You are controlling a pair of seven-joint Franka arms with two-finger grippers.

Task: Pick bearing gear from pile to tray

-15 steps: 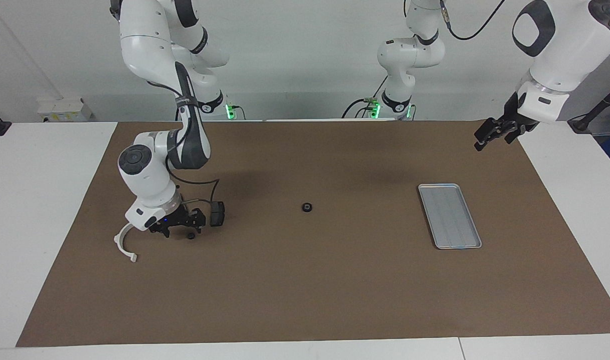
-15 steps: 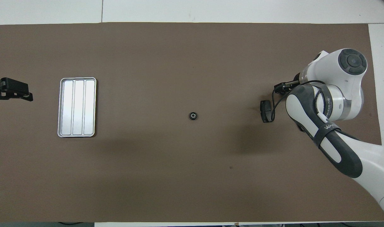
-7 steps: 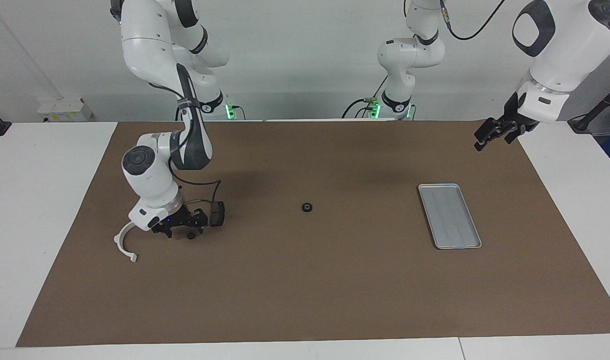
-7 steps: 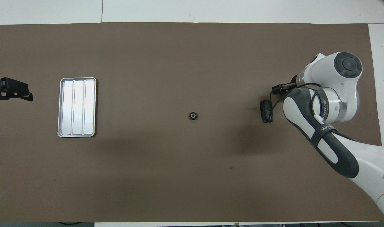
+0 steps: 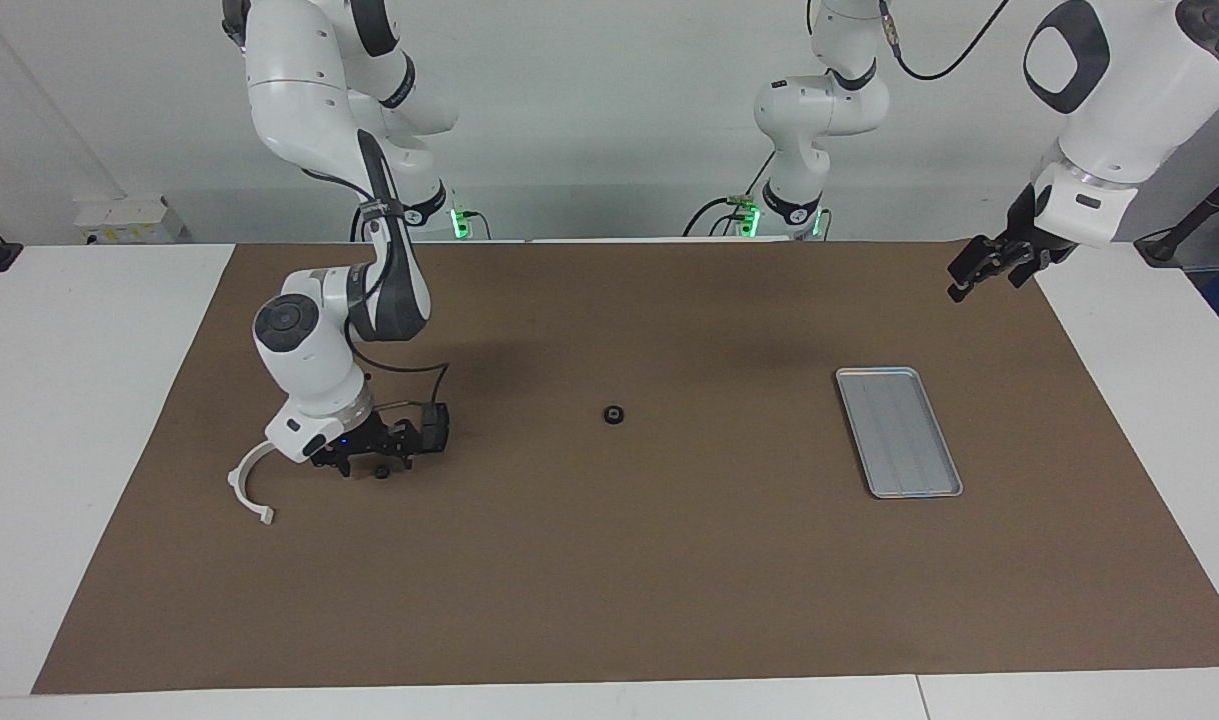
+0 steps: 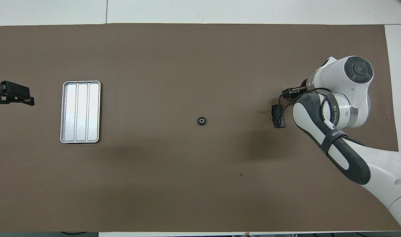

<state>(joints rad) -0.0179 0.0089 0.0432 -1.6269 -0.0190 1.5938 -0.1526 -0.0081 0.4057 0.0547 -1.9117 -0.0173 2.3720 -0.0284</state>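
Observation:
A small black round piece (image 5: 381, 472) of the pile lies on the brown mat at the right arm's end of the table. My right gripper (image 5: 374, 466) is low over it, open, one finger on either side. Beside them lies the pile's white half-ring bracket (image 5: 249, 486). In the overhead view the right arm's wrist (image 6: 341, 95) hides this gripper and the pile. One bearing gear (image 5: 614, 414) (image 6: 202, 121), black with a pale centre, lies alone mid-table. The silver tray (image 5: 899, 432) (image 6: 81, 112) holds nothing. My left gripper (image 5: 987, 270) (image 6: 9, 95) waits, raised and open, over the mat's edge at the left arm's end.
The brown mat (image 5: 609, 580) covers most of the white table (image 5: 79, 420). The right arm's black wrist camera and cable (image 6: 278, 116) stick out toward the table's middle.
The right arm's wrist has shifted a little toward the table's middle while its gripper stays low around the black piece. The left arm has not moved.

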